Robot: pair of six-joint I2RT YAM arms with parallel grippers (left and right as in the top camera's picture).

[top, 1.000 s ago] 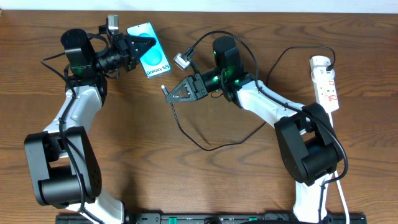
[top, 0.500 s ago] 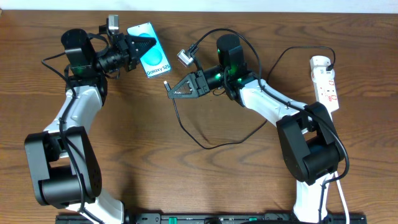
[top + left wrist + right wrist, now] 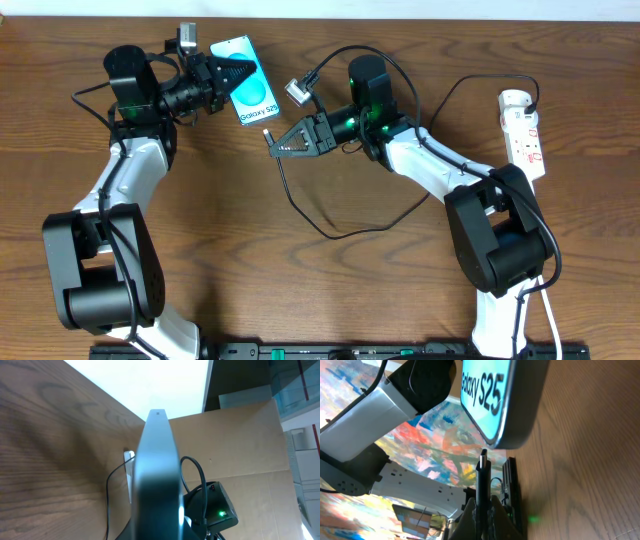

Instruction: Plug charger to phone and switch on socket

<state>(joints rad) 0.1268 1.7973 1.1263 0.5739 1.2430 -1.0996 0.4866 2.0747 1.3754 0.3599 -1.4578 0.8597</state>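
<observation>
My left gripper [image 3: 224, 77] is shut on the phone [image 3: 247, 83], whose blue screen reads "Galaxy S25". In the left wrist view the phone [image 3: 157, 470] stands edge-on between the jaws. My right gripper [image 3: 273, 142] is shut on the charger's connector end [image 3: 266, 134]. In the right wrist view the connector tip [image 3: 483, 458] sticks up from between the fingers [image 3: 471, 510], just below the phone's lower edge [image 3: 500, 405], a small gap apart. The black cable [image 3: 330, 232] loops over the table to the white socket [image 3: 524, 130] at the far right.
The brown wooden table [image 3: 250, 260] carries the cable loop in front of the right arm. The socket's thick white cord [image 3: 553, 310] runs down the right edge. The left arm's white link [image 3: 370, 410] shows behind the phone in the right wrist view.
My right gripper has moved the connector a little forward and right, closer to the phone's lower edge. My left gripper has shifted the phone slightly to the right.
</observation>
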